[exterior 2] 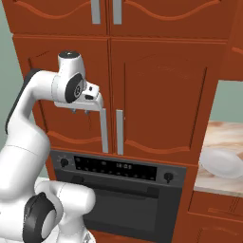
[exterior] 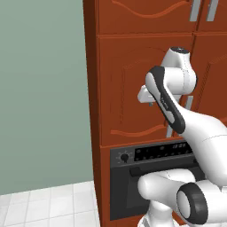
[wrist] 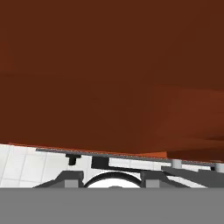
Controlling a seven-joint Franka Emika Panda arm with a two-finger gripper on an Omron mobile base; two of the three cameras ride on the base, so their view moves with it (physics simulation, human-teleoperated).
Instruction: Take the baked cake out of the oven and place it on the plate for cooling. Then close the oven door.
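Note:
The black oven (exterior 2: 118, 167) sits low in the red-brown cabinet wall, and its oven door (exterior 2: 130, 209) stands shut with the bar handle across its top. The oven door (exterior: 126, 195) is partly covered by my arm in the left base view. The baked cake is hidden. A round white plate (exterior 2: 220, 163) rests on the marble counter at the right. My gripper (exterior 2: 80, 112) hangs well above the oven, in front of the wooden cabinet doors, pointing down. Its fingers stand a little apart with nothing between them. The gripper (exterior: 150, 103) also shows beside my elbow.
Two tall cabinet doors with silver handles (exterior 2: 119, 132) are right behind the hand. The marble counter (exterior 2: 230, 135) begins to the right of the oven column. A green wall and white floor tiles (exterior: 44, 204) lie to the left.

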